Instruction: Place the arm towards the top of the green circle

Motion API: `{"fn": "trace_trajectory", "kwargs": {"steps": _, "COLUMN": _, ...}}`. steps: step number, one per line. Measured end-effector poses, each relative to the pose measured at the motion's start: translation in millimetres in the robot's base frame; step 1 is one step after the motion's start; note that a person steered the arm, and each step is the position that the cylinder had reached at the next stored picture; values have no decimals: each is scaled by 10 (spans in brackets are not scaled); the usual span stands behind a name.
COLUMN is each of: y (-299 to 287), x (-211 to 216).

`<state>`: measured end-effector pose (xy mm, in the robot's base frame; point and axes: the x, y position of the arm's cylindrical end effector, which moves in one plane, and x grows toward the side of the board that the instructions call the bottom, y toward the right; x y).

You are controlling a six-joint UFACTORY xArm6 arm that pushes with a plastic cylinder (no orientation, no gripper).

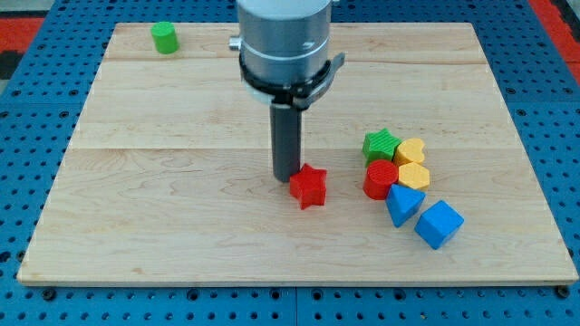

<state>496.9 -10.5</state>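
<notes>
The green circle [165, 37] is a small round block at the view's top left corner of the wooden board [181, 208]. My tip [286, 177] is near the middle of the board, far to the right of and below the green circle. It sits against the upper left of a red star [309, 186]. The rod hangs from the grey arm body [283, 41] at the view's top centre.
A cluster lies at the view's right: a green star [381, 145], a yellow heart [410, 150], a red circle [381, 179], a yellow hexagon [413, 176], a blue triangle [403, 204] and a blue cube [439, 224].
</notes>
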Motion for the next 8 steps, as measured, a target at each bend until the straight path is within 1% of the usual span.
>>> {"fn": "trace_trajectory", "kwargs": {"steps": 1, "y": 514, "x": 202}}
{"fn": "trace_trajectory", "kwargs": {"steps": 2, "y": 742, "x": 235}}
{"fn": "trace_trajectory", "kwargs": {"steps": 3, "y": -322, "x": 245}}
{"fn": "trace_trajectory", "kwargs": {"steps": 4, "y": -1114, "x": 299}}
{"fn": "trace_trajectory", "kwargs": {"steps": 5, "y": -1698, "x": 297}}
{"fn": "trace_trajectory", "kwargs": {"steps": 6, "y": -2916, "x": -351}}
{"fn": "trace_trajectory", "kwargs": {"steps": 7, "y": -2936, "x": -513}}
{"fn": "trace_trajectory", "kwargs": {"steps": 8, "y": -2889, "x": -1641}}
